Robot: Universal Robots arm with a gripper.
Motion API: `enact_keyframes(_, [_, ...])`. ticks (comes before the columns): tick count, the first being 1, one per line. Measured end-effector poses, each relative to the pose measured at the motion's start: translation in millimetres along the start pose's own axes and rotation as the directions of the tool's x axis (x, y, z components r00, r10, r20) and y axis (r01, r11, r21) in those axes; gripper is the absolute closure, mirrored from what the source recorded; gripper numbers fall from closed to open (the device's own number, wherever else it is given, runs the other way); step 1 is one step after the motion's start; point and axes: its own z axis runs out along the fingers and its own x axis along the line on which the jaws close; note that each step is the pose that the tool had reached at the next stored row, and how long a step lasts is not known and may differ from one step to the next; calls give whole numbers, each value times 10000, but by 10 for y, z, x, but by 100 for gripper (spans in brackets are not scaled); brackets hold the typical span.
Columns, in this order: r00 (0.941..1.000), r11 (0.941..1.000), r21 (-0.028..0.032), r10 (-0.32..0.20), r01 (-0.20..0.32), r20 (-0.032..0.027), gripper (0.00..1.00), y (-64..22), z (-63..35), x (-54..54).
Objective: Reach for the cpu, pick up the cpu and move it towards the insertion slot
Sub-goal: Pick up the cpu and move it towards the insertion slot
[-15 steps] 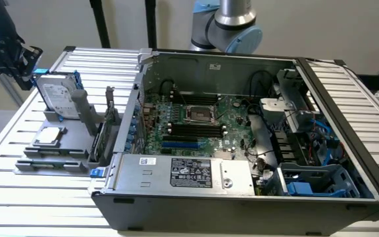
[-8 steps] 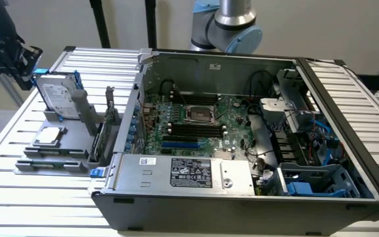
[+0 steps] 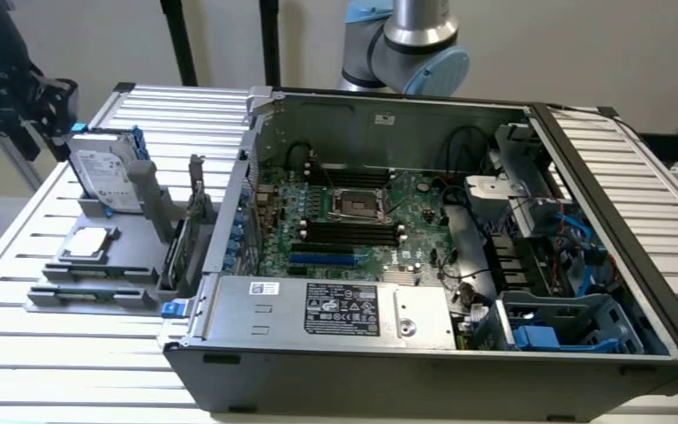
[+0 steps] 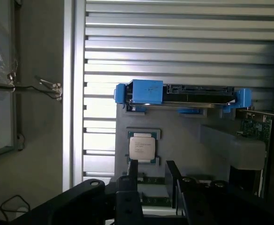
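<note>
Cpu [image 4: 142,147]: lies flat in grey holder [image 4: 183,140], outside case [image 3: 433,371].
Gripper [image 4: 151,165]: fingers spread, empty, near cpu, not touching; partly cut off at the exterior view's left edge.
Insertion slot [image 3: 359,204]: inside case; centre detail indistinct.

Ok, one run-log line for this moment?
stage: reach | tool: open, empty, short of cpu | cpu: flat on grey holder, untouched | insertion slot: no cpu in it

label on power supply [image 3: 315,309], print on cpu [image 4: 142,146], both unreadable
</note>
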Motion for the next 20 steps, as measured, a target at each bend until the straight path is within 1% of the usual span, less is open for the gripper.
enact_keyframes(3, [10000,10000,0,0,0,1,47,0,1,2])
enact_keyframes(4, [10000,10000,0,0,0,1,47,0,3,3])
enact_keyframes(5, [10000,10000,0,0,0,0,41,0,4,5])
enact_keyframes(6, [10000,10000,0,0,0,-1,41,0,7,6])
enact_keyframes(7, [10000,10000,0,0,0,1,35,-1,13,6])
enact_keyframes(13, [10000,10000,-1,0,0,1,35,-3,114,26])
enact_keyframes(20, [10000,10000,0,-2,2,1,35,-8,242,76])
